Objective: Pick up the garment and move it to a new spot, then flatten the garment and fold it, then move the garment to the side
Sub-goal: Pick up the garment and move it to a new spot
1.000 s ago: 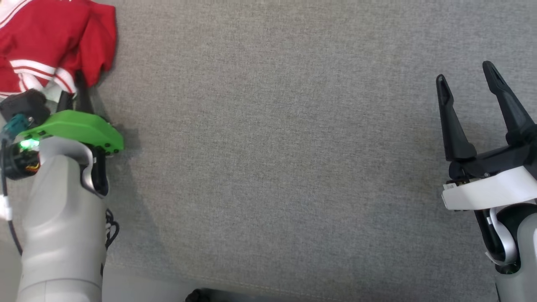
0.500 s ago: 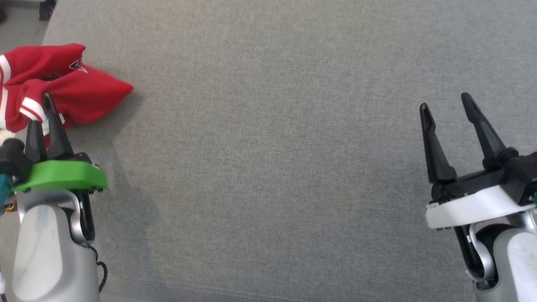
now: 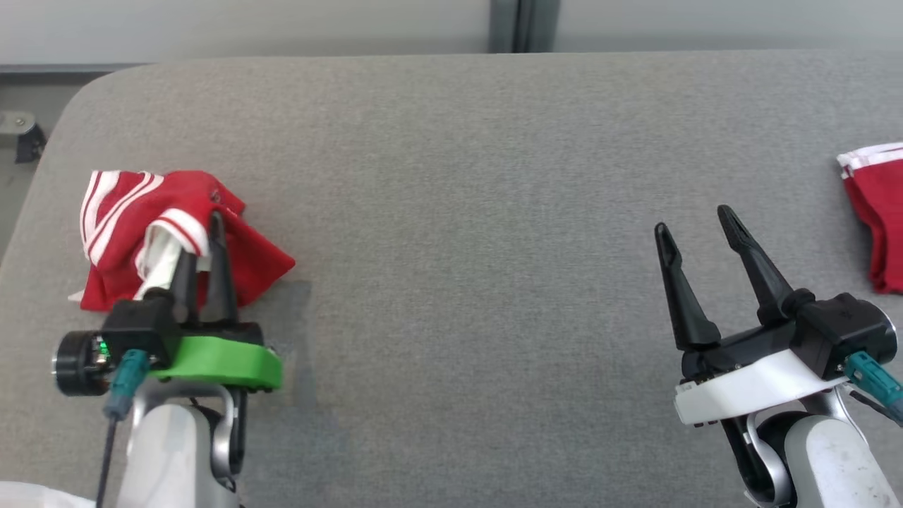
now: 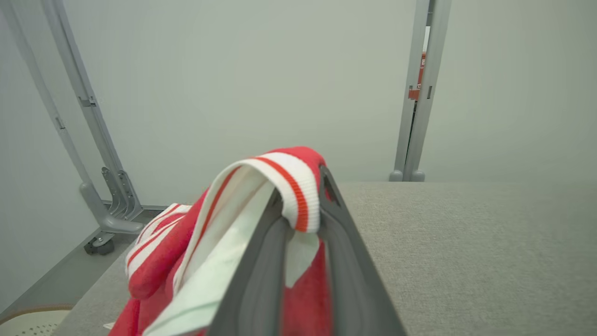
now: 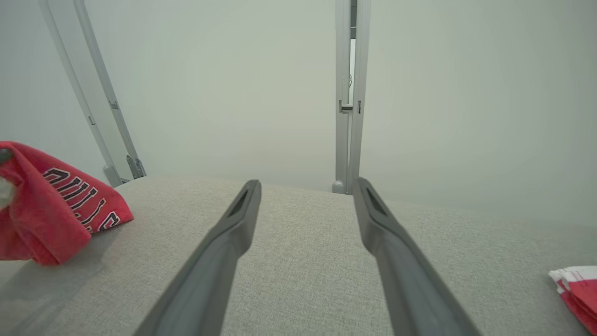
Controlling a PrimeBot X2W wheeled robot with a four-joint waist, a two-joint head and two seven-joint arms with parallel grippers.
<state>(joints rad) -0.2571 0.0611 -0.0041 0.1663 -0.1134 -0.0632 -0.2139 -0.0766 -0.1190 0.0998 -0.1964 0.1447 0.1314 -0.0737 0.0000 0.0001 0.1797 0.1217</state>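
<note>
Since half a second ago the head camera has tipped up, so the grey surface (image 3: 465, 176) now shows its far edge. Crumpled at its left end lies the red jersey (image 3: 257, 257), soft, light and limp, likely to sag and drag when lifted. A second red garment (image 3: 875, 226) sits at the far right, well apart and out of the way. The left claw (image 3: 201, 240) is clamped on the jersey's ribbed hem (image 4: 294, 186), probably the firmest hold. The right claw (image 3: 692, 219) hangs spread, holding nothing.

Red garments: 2, garment at left (image 3: 120, 204), garment at right edge (image 3: 878, 204). Grippers: 2, left gripper (image 3: 201, 240), right gripper (image 3: 693, 219). 1 grey table (image 3: 458, 176).
</note>
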